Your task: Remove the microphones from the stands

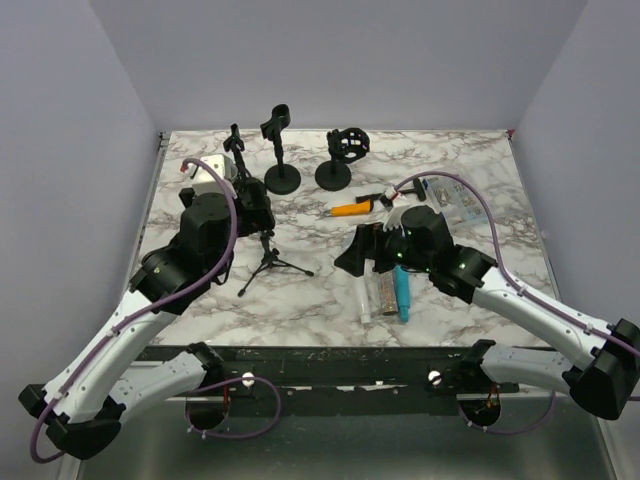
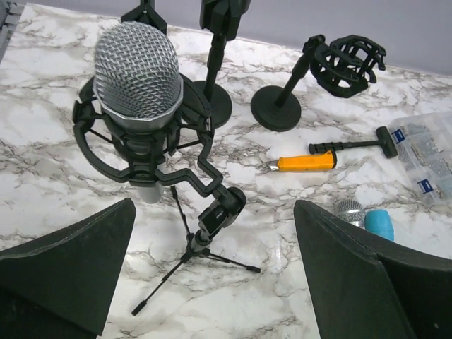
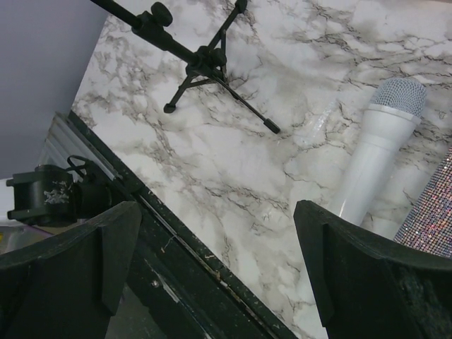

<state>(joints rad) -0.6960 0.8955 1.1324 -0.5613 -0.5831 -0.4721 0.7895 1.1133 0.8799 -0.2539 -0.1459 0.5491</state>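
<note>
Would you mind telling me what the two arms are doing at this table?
The left gripper is open and empty, facing the microphone, which sits in its shock mount on the small tripod stand. The right gripper is open too, hovering near a white microphone lying on the table. The microphone has not come off the stand yet.

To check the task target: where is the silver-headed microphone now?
In the left wrist view, upper left, the microphone sits in the black shock mount on the small tripod stand, with a round-base stand to its right.
</note>
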